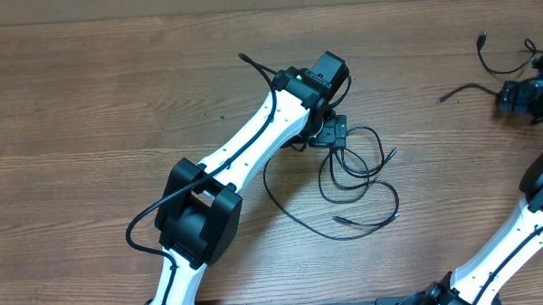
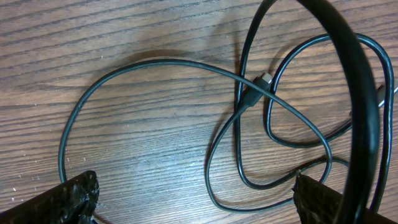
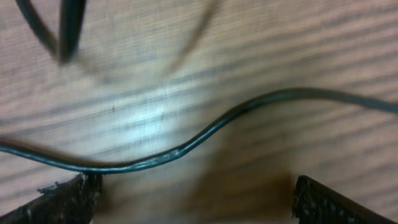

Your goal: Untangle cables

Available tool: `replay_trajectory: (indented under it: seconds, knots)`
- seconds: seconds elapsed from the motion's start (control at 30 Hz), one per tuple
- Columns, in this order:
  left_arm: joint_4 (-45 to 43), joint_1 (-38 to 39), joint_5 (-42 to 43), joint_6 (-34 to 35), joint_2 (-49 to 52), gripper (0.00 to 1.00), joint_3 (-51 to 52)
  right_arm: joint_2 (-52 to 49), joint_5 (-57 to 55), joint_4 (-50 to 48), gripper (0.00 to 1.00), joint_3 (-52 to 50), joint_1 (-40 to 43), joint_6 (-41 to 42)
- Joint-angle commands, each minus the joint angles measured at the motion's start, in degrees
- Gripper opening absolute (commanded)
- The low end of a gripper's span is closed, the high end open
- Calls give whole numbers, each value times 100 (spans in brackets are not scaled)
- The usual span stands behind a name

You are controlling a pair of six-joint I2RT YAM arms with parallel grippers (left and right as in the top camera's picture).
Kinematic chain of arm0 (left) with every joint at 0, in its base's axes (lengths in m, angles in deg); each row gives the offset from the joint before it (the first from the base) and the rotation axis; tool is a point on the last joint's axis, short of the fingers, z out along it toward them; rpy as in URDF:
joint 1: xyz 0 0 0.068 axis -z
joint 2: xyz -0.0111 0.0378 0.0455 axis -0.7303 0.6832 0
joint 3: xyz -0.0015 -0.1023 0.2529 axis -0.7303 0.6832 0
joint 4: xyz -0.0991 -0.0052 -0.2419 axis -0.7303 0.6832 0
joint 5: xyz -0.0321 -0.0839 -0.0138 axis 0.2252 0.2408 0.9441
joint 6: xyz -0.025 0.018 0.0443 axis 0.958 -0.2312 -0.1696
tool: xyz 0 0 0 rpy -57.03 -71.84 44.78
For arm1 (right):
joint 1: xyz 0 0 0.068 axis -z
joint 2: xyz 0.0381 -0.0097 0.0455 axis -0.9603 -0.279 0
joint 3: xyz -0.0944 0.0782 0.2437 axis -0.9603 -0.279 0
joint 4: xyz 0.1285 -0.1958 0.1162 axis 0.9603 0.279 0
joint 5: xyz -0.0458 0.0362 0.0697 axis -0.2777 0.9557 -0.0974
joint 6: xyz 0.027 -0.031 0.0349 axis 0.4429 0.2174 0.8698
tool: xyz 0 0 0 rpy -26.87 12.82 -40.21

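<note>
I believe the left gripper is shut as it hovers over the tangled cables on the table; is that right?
Not quite: the left gripper is open, its fingers spread wide as it hovers over the tangled cables on the table. The left wrist view shows it.

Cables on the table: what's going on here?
The left end effector is poised open over a tangle of looped black cords in the middle of the table. The right end effector, also open, is at the far right over a separate cable lying flat. Neither grips anything, but one cable is already apart from the tangle.
</note>
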Motion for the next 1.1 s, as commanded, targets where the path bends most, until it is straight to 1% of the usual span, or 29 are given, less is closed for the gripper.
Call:
replay_trajectory:
  seconds: [0.0, 0.27, 0.53, 0.8, 1.07]
  knots:
    - [0, 11, -61, 33, 96, 100, 31, -927, -662, -24, 100, -352, 4, -149]
    - [0, 11, -63, 33, 96, 100, 31, -1268, -354, -581, 100, -352, 4, -144]
    - [0, 11, -63, 35, 96, 100, 31, -1561, 70, -1353, 100, -352, 2, 122]
    - [0, 11, -63, 33, 96, 100, 31, -1681, 389, -2293, 100, -352, 4, 120]
    - [0, 11, -63, 33, 96, 100, 31, -2000, 619, -2752, 100, -352, 4, 118]
